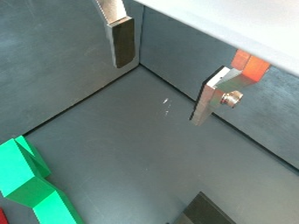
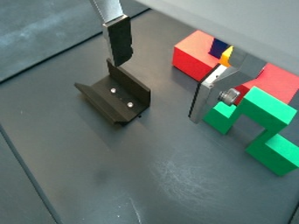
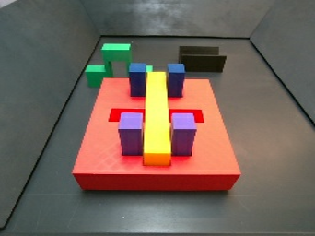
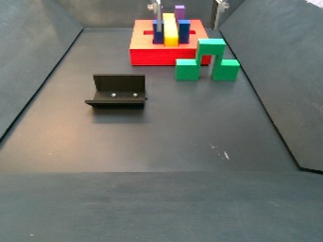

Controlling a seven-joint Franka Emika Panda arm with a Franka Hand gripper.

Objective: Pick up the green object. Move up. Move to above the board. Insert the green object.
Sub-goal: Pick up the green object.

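Observation:
The green object (image 4: pixel 209 60) stands on the dark floor, touching nothing, just off a corner of the red board (image 4: pixel 145 55). It also shows in another side view (image 3: pixel 110 60) and in both wrist views (image 2: pixel 263 118) (image 1: pixel 26 175). The board (image 3: pixel 105 152) carries blue and purple blocks and a long yellow bar (image 3: pixel 157 115). My gripper (image 2: pixel 158 89) hangs high above the floor, open and empty, with the green object off to one side of one finger. In a wrist view (image 1: pixel 160 92) only bare floor lies between the fingers. A fingertip (image 4: pixel 218 9) shows at the frame's edge.
The fixture (image 4: pixel 117 92) stands on the floor away from the board, and shows below one finger in a wrist view (image 2: pixel 117 98) and in a side view (image 3: pixel 204 60). Grey walls (image 3: pixel 50 101) enclose the floor on all sides.

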